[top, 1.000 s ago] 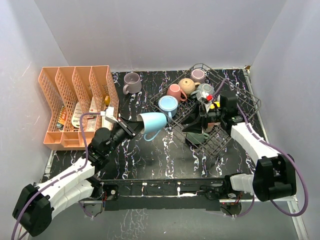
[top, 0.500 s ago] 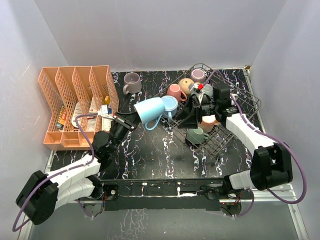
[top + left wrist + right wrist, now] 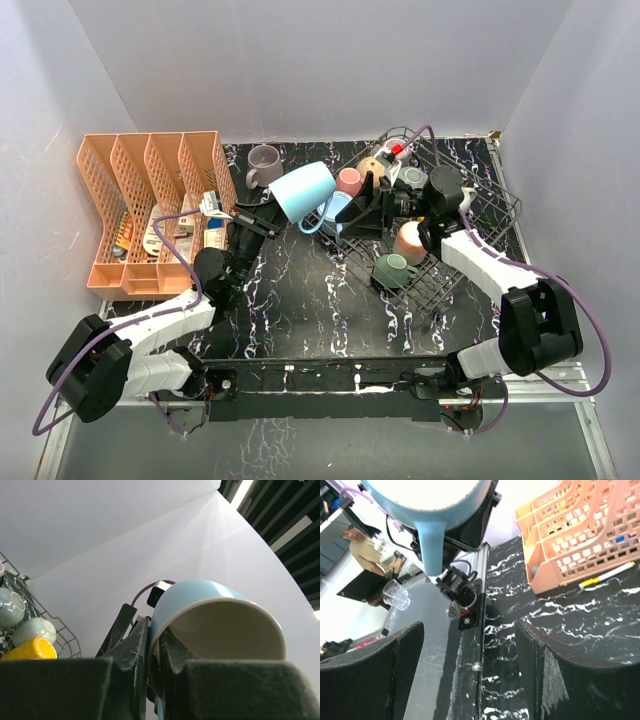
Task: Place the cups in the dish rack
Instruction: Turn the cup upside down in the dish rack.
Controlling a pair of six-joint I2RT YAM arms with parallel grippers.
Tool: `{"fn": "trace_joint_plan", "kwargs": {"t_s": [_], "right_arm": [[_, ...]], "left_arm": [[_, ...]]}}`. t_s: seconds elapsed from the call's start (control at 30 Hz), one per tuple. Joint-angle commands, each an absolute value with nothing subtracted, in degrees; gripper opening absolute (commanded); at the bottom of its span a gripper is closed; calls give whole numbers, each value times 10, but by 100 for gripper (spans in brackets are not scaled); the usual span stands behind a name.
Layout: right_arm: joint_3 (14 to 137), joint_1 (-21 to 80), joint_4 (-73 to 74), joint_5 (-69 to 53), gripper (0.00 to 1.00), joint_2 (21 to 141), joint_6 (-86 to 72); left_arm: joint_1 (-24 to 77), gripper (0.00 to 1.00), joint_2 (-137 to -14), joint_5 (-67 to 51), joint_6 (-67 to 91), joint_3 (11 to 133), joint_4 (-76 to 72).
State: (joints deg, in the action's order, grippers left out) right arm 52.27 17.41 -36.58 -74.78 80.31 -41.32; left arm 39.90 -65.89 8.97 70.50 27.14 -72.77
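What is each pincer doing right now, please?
Left pincer: closed on the rim of the blue cup.
Right pincer: open, holding nothing.

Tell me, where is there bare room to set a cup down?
The tabletop in front, between the orange organiser and the dish rack, is bare. The rack's right end is open wire. Its left end is crowded with cups.
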Motion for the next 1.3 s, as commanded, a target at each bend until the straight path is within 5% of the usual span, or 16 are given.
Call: {"fn": "trace_joint_plan", "kwargs": {"t_s": [0.0, 0.57, 1.27], "right_arm": [[543, 198, -490, -704, 75, 802, -520], [562, 248, -631, -634, 68, 834, -667], [534, 259, -573, -630, 32, 810, -632]], "left_arm": [[408, 0, -662, 101, 714, 322, -815], [450, 0, -721, 103, 712, 352, -860], [467, 0, -758, 119, 705, 351, -879]]}}
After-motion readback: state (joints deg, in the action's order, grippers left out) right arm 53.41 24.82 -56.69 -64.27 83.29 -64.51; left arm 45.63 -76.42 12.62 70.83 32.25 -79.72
